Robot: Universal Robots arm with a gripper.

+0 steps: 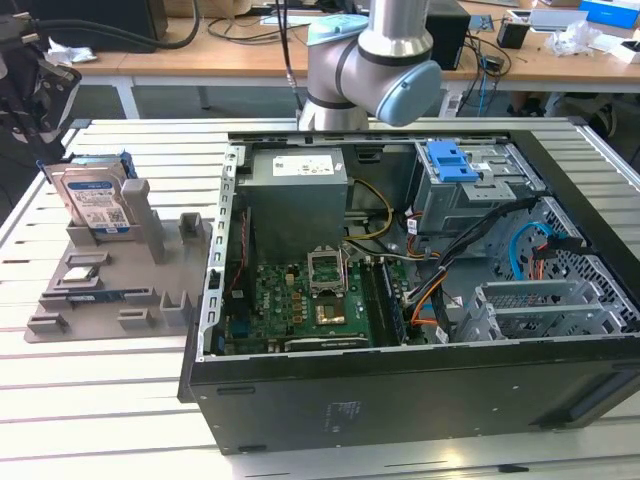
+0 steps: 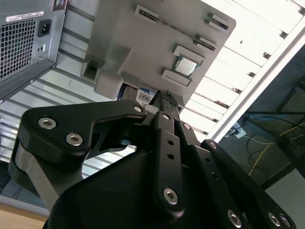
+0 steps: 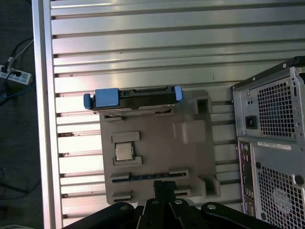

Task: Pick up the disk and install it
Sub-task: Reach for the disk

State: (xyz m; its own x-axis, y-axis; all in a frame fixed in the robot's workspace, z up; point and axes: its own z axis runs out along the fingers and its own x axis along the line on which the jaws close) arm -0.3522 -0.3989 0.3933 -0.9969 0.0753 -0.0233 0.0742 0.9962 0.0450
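Open computer case (image 1: 400, 390), grey fixture tray (image 1: 150, 277), processor chip (image 3: 124, 151), slatted table (image 1: 100, 405)

Disk (image 1: 95, 200) upright on fixture tray (image 1: 150, 282), exterior view's left of computer case (image 1: 400, 390).

Exterior view overlooks the computer case (image 1: 400, 400) — both wrist views share the tray (image 3: 157, 157) (image 2: 143, 47).

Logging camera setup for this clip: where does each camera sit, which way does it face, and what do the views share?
Exterior view: off the arm, above the table, looking down into the open computer case; the disk stands in the grey holder at the exterior view's left; the arm shows.
First wrist view: on the arm, looking down on holder and disk; the shut pincer shows.
Second wrist view: looks along the pincer toward the holder.
Shared: all three show holder and case.
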